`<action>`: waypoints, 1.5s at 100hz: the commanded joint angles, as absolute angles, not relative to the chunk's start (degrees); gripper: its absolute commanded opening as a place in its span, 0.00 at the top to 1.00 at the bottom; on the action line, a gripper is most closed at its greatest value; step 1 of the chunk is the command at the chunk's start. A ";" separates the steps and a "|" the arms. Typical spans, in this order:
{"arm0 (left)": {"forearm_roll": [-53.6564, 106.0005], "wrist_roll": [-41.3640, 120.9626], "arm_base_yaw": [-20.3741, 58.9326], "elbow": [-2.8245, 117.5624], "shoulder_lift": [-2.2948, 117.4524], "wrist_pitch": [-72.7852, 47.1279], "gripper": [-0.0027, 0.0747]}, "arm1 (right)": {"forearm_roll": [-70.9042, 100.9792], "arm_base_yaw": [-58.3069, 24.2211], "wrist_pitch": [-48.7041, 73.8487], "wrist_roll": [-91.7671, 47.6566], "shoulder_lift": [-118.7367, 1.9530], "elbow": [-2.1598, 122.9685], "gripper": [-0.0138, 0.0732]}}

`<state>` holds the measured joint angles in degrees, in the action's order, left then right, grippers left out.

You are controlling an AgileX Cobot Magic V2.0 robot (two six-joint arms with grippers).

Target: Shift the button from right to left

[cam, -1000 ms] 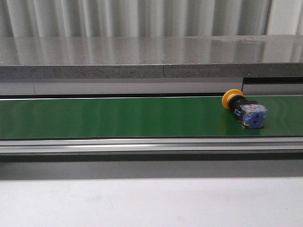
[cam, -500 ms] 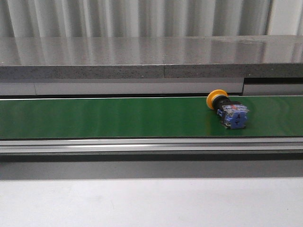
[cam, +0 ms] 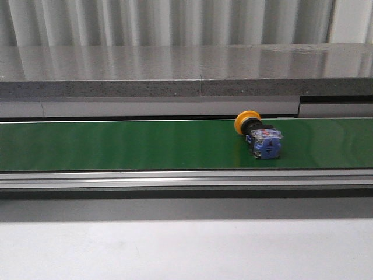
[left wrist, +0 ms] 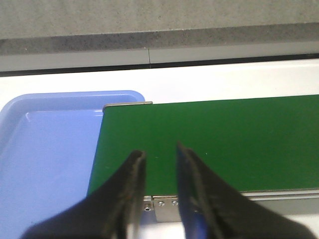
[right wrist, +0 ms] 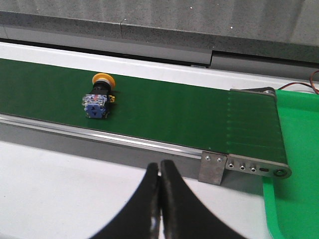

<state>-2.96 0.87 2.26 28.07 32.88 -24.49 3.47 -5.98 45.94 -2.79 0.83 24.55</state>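
Button [cam: 259,136] lying on side on green belt [cam: 116,144], nobody holding. Left gripper [left wrist: 160,167] partly open, empty, waiting over belt end by blue tray [left wrist: 50,149]. Right gripper [right wrist: 160,172] closed, empty.

The blue tray [left wrist: 45,149] runs off the picture's edge beside the green belt [left wrist: 209,144]. The green tray [right wrist: 296,149] is cut off too.

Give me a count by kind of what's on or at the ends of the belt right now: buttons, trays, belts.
Buttons: 1, the button lying on its side on the green belt
Trays: 2, the blue tray at the belt's left end, the green tray at its right end
Belts: 1
Total: 4
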 commanded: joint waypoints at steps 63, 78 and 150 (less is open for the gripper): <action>-1.38 2.37 8.84 46.47 52.94 -22.71 0.27 | 3.56 -6.12 41.49 -3.21 1.27 25.80 0.92; -1.38 2.37 13.50 52.53 60.47 -25.25 0.26 | 3.56 -6.12 41.49 -3.21 1.27 25.80 0.92; 6.33 -10.89 28.08 82.94 89.39 -48.34 0.26 | 3.56 -6.12 41.49 -3.21 1.27 25.80 0.92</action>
